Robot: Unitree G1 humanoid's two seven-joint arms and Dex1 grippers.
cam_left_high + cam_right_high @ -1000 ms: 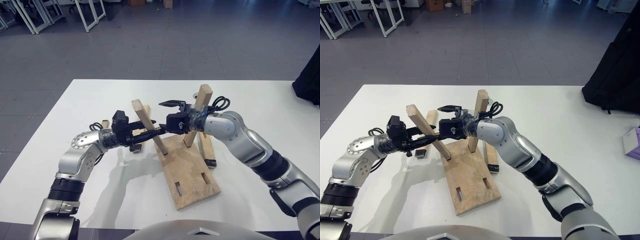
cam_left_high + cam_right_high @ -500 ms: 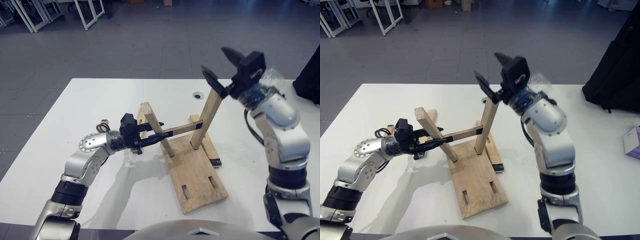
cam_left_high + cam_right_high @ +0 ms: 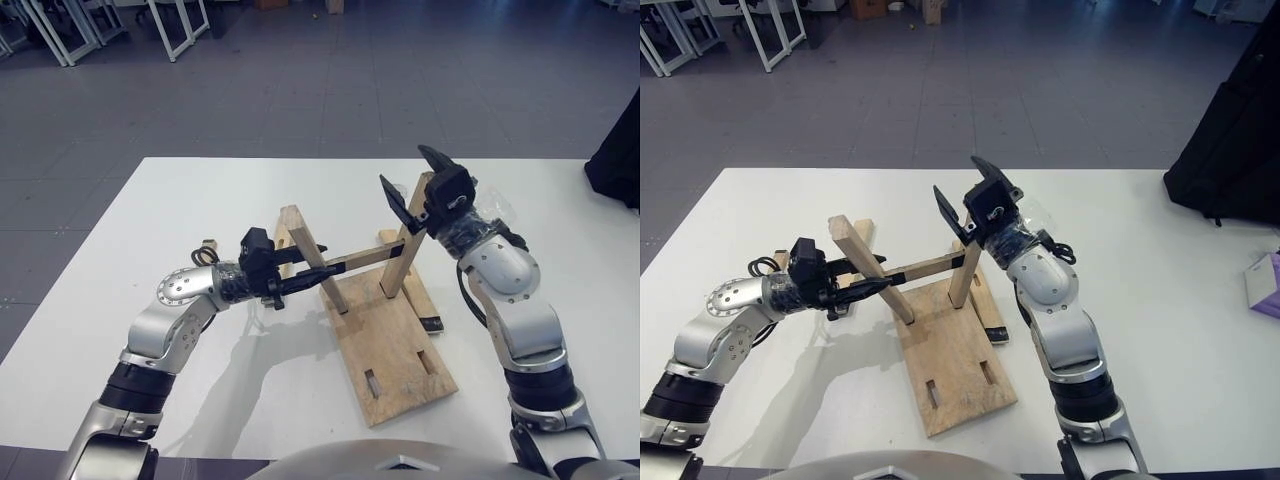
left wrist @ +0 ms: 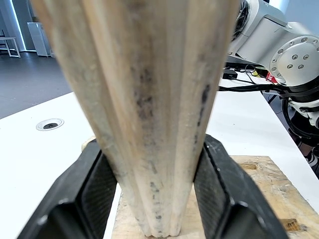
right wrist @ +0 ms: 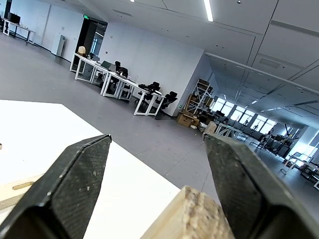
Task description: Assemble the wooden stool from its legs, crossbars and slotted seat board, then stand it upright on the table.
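Observation:
The slotted seat board (image 3: pixel 388 352) lies flat on the white table (image 3: pixel 160 210). Two wooden legs rise from its far end, joined by a crossbar (image 3: pixel 362 259). My left gripper (image 3: pixel 305 273) is shut on the leaning left leg (image 3: pixel 303 238); the left wrist view has both black fingers (image 4: pixel 88 195) pressed against that leg (image 4: pixel 149 124). My right gripper (image 3: pixel 419 186) is open and straddles the top of the right leg (image 3: pixel 404 258). In the right wrist view the leg's top end (image 5: pixel 195 219) sits between its spread fingers (image 5: pixel 75 189).
A spare leg with a black end (image 3: pixel 418 298) lies on the table beside the board's right edge. More wood (image 3: pixel 279 236) lies behind the left leg, and a small piece (image 3: pixel 209 244) farther left. A purple item (image 3: pixel 1268 285) sits at the table's right edge.
My right gripper left the crossbar area, rose above the right leg, then came down to straddle its top, still open. The left gripper kept its hold on the left leg.

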